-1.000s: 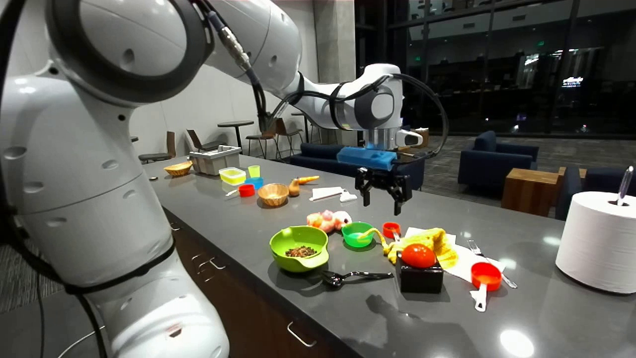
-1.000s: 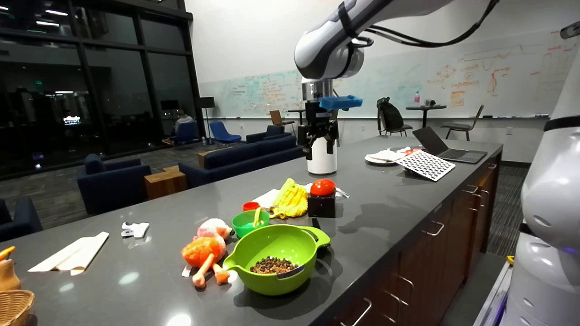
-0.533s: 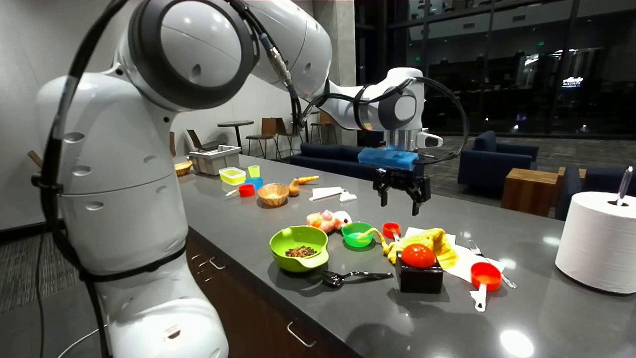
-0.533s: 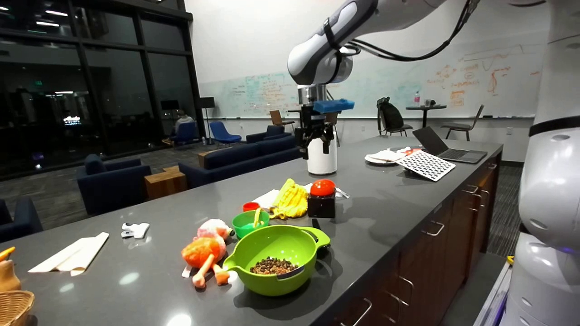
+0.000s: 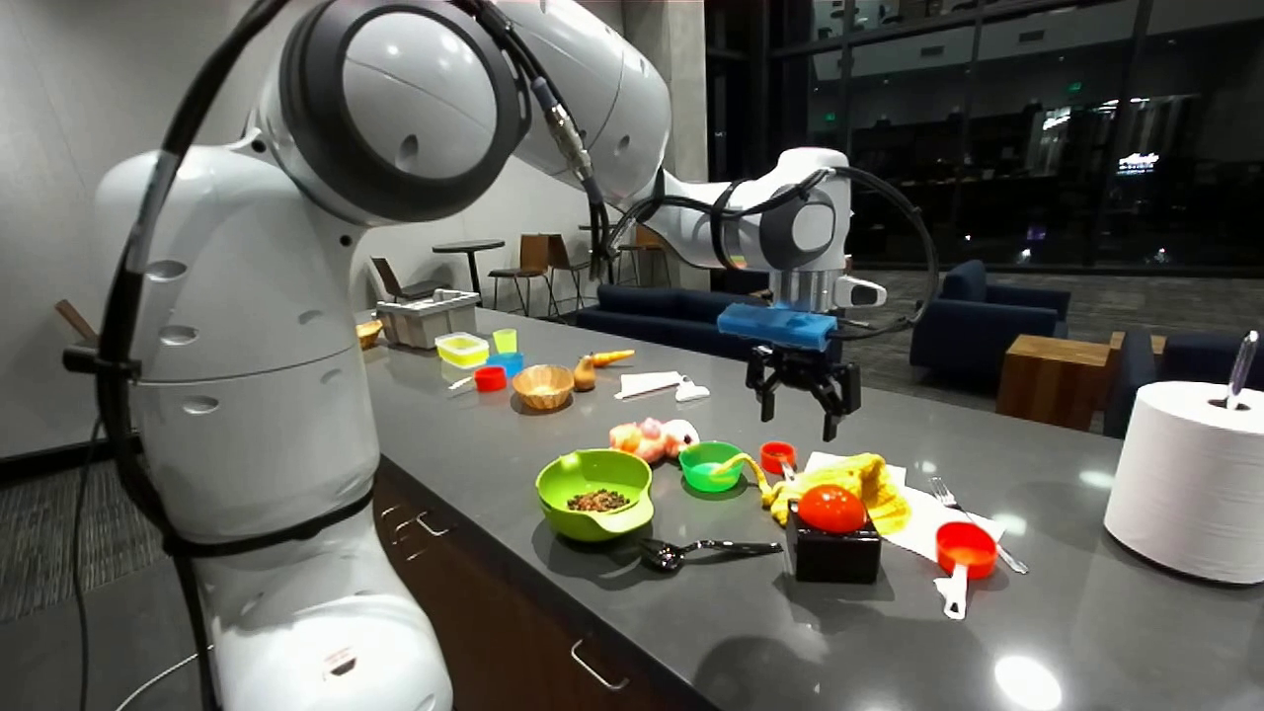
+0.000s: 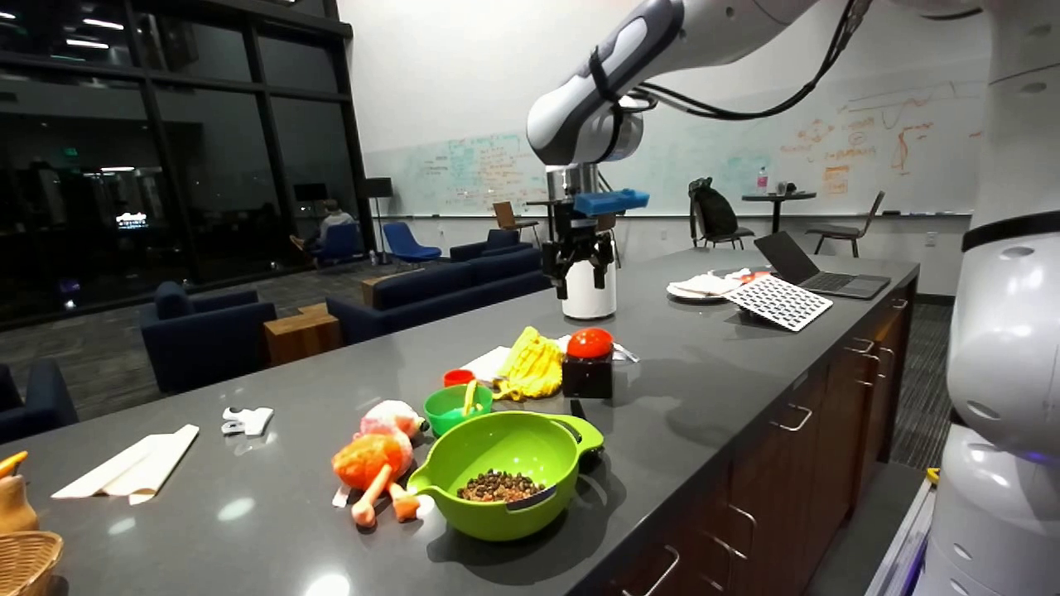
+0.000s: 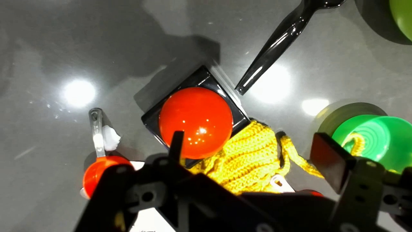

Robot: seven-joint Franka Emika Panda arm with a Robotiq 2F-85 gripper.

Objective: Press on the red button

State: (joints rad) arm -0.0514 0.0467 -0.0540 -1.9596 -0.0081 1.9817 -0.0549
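Counter carries the lot; reference is the black box. Paper towel roll stands upright, well apart from the box, probably parked out of the work zone. Green bowl also apart from the box, opposite side from the roll; reads as clutter, no role here. Yellow knit cloth is bunched just beside the box; can't tell if they touch. Snag risk if I come in low there. My gripper hangs above box level, pointing down, I'd say to set up a top-down push. Not centred on the box: in the wrist view its middle lines up with the cloth. Box sits flat on the counter, a steady base I guess; could skid if hit off-centre. Red button is on top of the box, dome up, so a straight vertical stroke should do it. Judging approach stage, no press yet. Fingers: spread wide, holding nothing, touching nothing; a gap to the button shows in both exterior views. I'd narrow them before going down, else they may straddle the dome.
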